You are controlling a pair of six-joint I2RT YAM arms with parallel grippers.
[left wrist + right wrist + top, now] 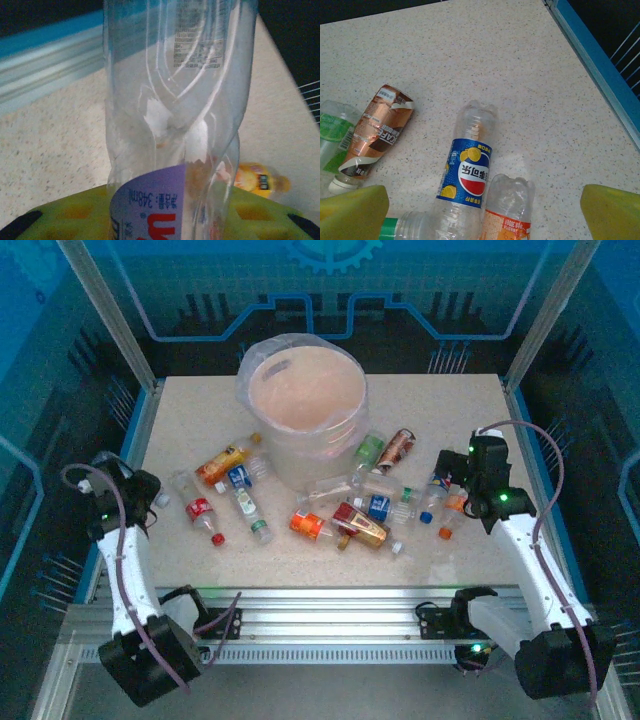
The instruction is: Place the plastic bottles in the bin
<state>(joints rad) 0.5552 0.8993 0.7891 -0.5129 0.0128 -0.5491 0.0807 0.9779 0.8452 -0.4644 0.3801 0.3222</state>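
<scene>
Several plastic bottles lie scattered in front of the bin (pixel 342 445), a large whitish bucket with a clear liner at the table's back centre. My left gripper (pixel 157 496) (pixel 160 222) is at the table's left edge, shut on a crushed clear bottle (pixel 170 100) with a purple-white label and red lettering. That bottle rises between the yellow-green fingers (pixel 60 215). My right gripper (pixel 452 472) (pixel 480 200) hangs open over the right-hand bottles: a blue-labelled one (pixel 470 170) (pixel 432 502) and an orange-labelled one (pixel 507 210) (pixel 452 508) lie between its fingers (pixel 350 212), apart from them.
A copper-labelled bottle (pixel 380 130) (pixel 397 448) and a green-labelled one (pixel 332 132) (pixel 368 450) lie right of the bin. An orange-labelled bottle (pixel 224 464) (pixel 260 180) lies left of it, with more bottles (pixel 360 525) in the middle. Blue rails (pixel 140 440) edge the table (pixel 450 400).
</scene>
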